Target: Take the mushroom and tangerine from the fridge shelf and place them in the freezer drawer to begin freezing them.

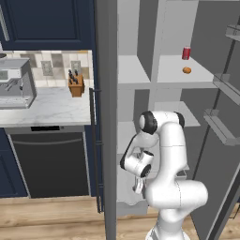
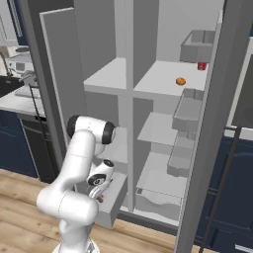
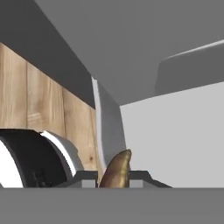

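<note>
The gripper [image 3: 114, 175] is clamped on the mushroom [image 3: 117, 169], a dull brown, rounded lump pinched between its two fingertips. Directly below it sits the one pulled-out freezer drawer [image 2: 114, 200], pale grey. High above and off to the right, on the fridge shelf [image 2: 163, 81], rest one bright orange tangerine [image 2: 181, 81] and one red can [image 2: 201, 66].

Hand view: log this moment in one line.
end effector: shut on mushroom | over freezer drawer | tangerine: on fridge shelf
</note>
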### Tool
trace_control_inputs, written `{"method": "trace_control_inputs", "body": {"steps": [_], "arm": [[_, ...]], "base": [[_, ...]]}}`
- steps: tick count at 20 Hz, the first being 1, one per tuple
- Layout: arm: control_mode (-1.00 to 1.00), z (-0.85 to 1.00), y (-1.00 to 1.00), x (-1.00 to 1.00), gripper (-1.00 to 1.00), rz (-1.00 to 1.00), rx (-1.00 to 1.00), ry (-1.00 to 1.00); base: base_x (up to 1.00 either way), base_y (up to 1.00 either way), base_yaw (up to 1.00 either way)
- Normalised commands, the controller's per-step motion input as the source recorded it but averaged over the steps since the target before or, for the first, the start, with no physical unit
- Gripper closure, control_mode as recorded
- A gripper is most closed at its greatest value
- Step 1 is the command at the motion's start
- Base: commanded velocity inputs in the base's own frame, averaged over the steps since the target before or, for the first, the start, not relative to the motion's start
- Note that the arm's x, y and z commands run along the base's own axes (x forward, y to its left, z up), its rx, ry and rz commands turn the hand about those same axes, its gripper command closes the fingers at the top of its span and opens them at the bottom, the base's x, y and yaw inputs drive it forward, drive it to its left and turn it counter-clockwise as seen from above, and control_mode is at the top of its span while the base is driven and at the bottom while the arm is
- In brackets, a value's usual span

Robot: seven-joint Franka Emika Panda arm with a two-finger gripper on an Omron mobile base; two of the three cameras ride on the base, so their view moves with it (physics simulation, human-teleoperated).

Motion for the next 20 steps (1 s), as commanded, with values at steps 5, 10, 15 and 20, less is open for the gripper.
{"method": "trace_control_inputs", "body": {"steps": [5, 10, 15, 20], "arm": [[-1.0, -0.22, 0.11, 0.08, 1.0, 0.02, 0.0, 0.0], [-1.0, -0.36, 0.0, 0.28, 1.0, 0.01, 0.0, 0.0], [-1.0, -0.38, 0.0, 0.29, 1.0, 0.01, 0.0, 0.02], [-1.0, -0.36, 0.0, 0.28, 1.0, 0.02, 0.0, 0.04]], "base": [[0.0, 0.0, 0.0], [0.0, 0.0, 0.0], [0.0, 0.0, 0.0], [0.0, 0.0, 0.0]]}}
